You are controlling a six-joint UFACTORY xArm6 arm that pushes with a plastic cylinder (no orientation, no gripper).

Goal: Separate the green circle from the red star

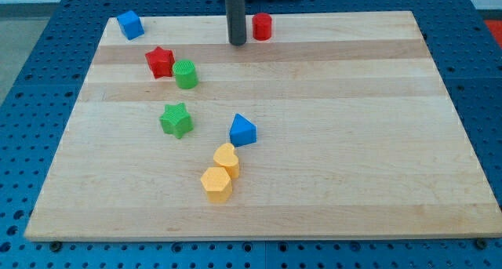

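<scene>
The green circle (pixel 186 74) stands on the wooden board (pixel 353 143) at the upper left, touching the right side of the red star (pixel 159 62). My tip (pixel 237 43) is at the view's top centre, well to the right of both and slightly above them. It touches no block. A red cylinder (pixel 262 26) stands just to the right of my tip.
A blue block (pixel 130 24) sits at the top left corner. A green star (pixel 176 120) lies below the green circle. A blue triangle (pixel 242 130) is near the middle. A yellow heart (pixel 227 159) and a yellow hexagon (pixel 216 184) touch below it.
</scene>
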